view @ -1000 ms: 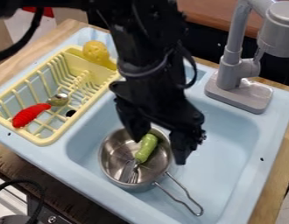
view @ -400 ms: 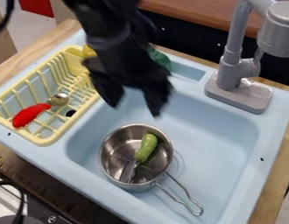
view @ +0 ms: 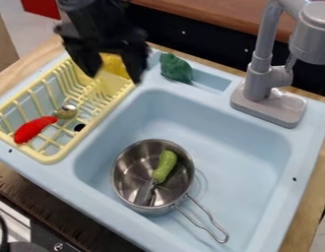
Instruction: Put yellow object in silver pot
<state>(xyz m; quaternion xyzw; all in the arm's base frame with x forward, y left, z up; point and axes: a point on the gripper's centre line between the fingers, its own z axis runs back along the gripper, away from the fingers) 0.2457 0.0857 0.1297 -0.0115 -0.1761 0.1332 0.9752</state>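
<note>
Nearest to me, the silver pot [view: 120,183] sits upright in the light-blue sink [view: 254,170], its wire handle angled toward the near right and a green-handled utensil [view: 164,166] inside. To its left, a red-handled spoon [view: 33,130] lies in the pale yellow rack [view: 54,158]. Farther back, the gripper [view: 114,78] hangs over the rack's far corner, its two fingers spread apart and not clenched. The yellow object [view: 114,66], bright and smooth-looking, shows between and behind those fingers, at the rack's far end; I can't tell whether they touch it. What I see of it slants from far left to near right, but with part hidden, its true long axis and which way it points aren't clear.
</note>
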